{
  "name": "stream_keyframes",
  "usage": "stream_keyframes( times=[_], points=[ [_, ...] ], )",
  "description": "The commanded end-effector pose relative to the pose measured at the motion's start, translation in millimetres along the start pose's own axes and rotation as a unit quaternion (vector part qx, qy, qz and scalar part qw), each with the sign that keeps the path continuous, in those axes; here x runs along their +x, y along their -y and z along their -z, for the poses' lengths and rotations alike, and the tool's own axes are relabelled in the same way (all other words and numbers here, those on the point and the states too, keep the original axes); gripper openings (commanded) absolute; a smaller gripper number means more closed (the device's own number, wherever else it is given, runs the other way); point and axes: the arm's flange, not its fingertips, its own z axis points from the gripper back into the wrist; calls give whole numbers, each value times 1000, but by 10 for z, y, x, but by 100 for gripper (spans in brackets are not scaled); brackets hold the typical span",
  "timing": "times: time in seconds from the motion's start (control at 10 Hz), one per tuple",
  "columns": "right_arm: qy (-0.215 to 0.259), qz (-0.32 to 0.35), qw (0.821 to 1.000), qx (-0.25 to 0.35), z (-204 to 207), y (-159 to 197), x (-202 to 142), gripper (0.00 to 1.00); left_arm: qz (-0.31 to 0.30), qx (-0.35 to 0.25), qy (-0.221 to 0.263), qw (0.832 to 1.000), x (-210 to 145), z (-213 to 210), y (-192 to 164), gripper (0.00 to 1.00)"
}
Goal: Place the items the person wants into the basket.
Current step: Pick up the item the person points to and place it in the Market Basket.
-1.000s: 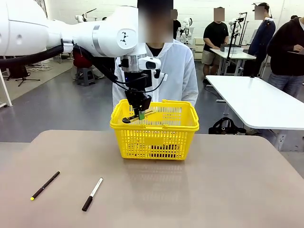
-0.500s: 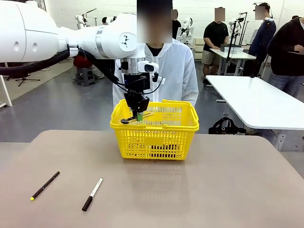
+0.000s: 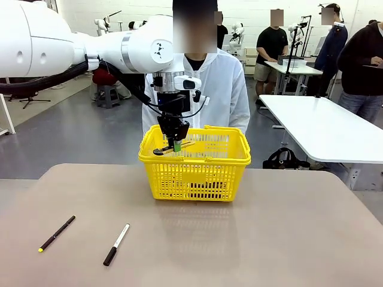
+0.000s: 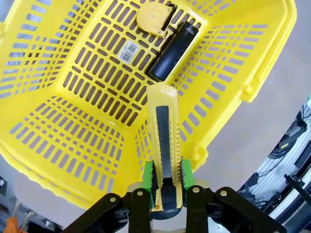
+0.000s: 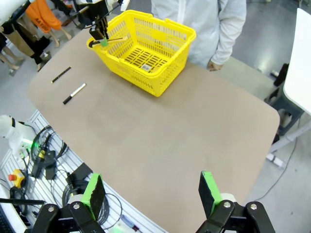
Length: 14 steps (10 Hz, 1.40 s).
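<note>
Left gripper [image 4: 166, 180] pinches the utility knife [image 4: 164, 141] and has edged slightly across the basket's [image 3: 194, 173] near-left corner, hanging above the lattice floor inside, so the release looks close

The left gripper [image 4: 164, 180] is clamping its green pads [image 4: 147, 178] on the sides of a yellow-and-black utility knife [image 4: 164, 141], which is pointing up the picture over the open yellow basket [image 4: 73, 145]. Inside, on the lattice floor near the near wall, a round yellow tape measure [image 4: 154, 18] is lying just beside a dark cylinder [image 4: 173, 50], with a barcode sticker [image 4: 129, 49] nearby
</note>
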Motion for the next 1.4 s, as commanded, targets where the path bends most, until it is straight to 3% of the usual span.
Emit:
stream_keyframes(
  times=[0.0,0.6,1.0,1.3],
  points=[
    [-1,0,1000,0,19,-2,2,100,16,17,-17,1000,72,3,-15,26],
    [-1,0,1000,0,19,-2,2,100,114,78,-30,990,439,29,-251,26],
    [-1,0,1000,0,19,-2,2,100,184,51,30,981,547,296,-494,26],
    [-1,0,1000,0,19,-2,2,100,199,52,53,977,638,549,-545,26]
  ],
)
